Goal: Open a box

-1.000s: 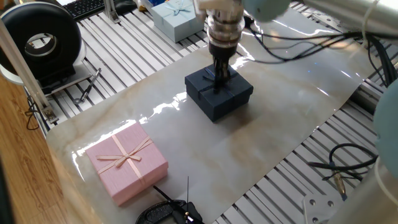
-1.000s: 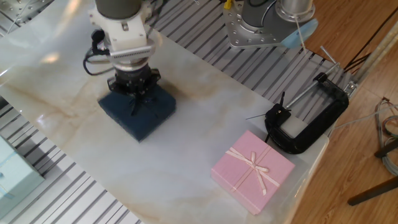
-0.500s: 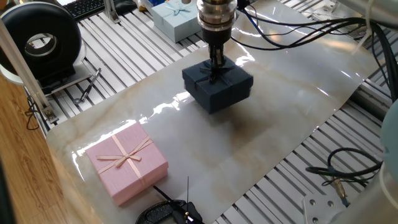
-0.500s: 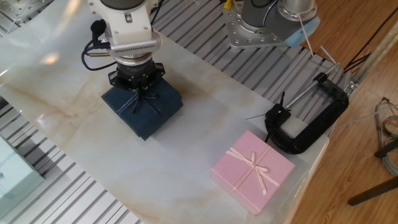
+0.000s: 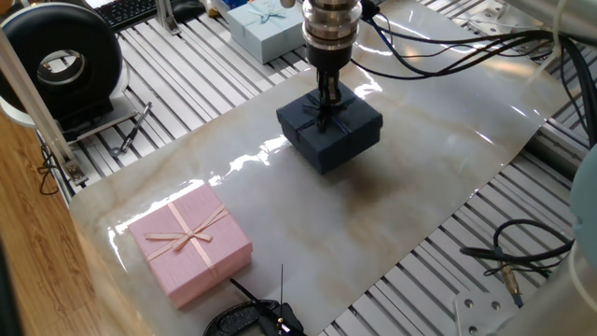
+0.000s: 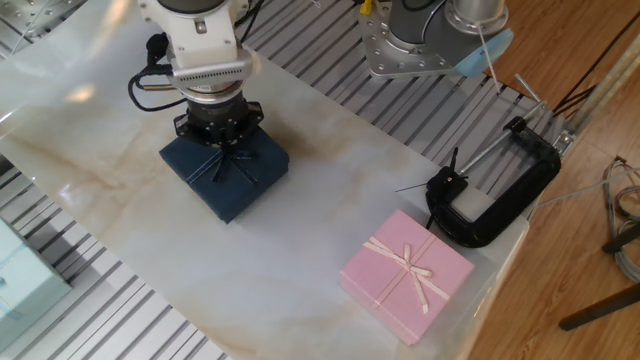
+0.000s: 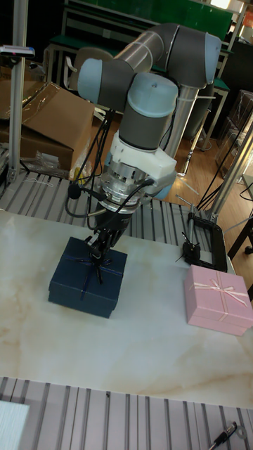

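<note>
The box (image 5: 331, 140) is a dark navy square gift box near the middle of the marble sheet, with its lid on. It also shows in the other fixed view (image 6: 228, 178) and in the tall fixed view (image 7: 84, 281). My gripper (image 5: 326, 105) comes straight down onto the centre of the lid, its fingers shut on the dark ribbon bow (image 6: 225, 160). The gripper (image 6: 222, 148) hides the middle of the bow, as it does in the tall view (image 7: 100, 252). A faint shadow on the sheet beside the box suggests it hangs slightly off the surface.
A pink box (image 5: 191, 241) with a pink bow sits at the sheet's near corner. A light blue box (image 5: 264, 23) stands beyond the sheet on the slatted table. A black clamp (image 6: 492, 195) lies near the pink box (image 6: 407, 273). Cables (image 5: 508, 252) trail at the right.
The gripper has risen from its lower position on the lid, holding the bow. The box has come up and shifted slightly with it, and a shadow now shows on the sheet.
</note>
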`<state>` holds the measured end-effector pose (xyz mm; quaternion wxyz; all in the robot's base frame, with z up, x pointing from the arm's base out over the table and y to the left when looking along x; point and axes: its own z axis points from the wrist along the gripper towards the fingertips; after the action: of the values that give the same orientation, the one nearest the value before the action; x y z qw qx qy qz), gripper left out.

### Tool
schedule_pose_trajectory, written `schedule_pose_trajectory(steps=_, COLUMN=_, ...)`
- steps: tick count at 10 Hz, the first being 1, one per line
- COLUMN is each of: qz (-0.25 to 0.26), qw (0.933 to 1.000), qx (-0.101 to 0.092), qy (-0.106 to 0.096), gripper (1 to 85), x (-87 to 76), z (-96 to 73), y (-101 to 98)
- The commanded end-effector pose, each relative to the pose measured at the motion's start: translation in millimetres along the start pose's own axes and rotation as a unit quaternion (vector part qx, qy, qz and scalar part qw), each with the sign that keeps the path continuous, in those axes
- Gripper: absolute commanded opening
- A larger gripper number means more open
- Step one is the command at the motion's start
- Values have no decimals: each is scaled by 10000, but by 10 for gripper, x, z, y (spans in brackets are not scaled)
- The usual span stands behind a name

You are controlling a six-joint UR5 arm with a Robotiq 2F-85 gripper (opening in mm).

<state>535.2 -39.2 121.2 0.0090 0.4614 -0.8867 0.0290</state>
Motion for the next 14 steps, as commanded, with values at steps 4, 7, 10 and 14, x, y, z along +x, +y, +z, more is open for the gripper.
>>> schedule_pose_trajectory(steps=4, qz=105, qw=9998, qx=76, qy=181, gripper=13, x=-54, z=-78, y=1)
schedule_pose_trajectory(steps=7, qz=14, qw=10000, qx=38, qy=-82, gripper=13, x=-8, z=129, y=-124)
schedule_pose_trajectory(steps=10, qz=473, qw=9985, qx=113, qy=239, gripper=13, x=-136, z=-148, y=8)
schedule_pose_trajectory(steps=14, qz=336, qw=9994, qx=1, qy=-42, gripper=13, x=-145, z=45, y=-6)
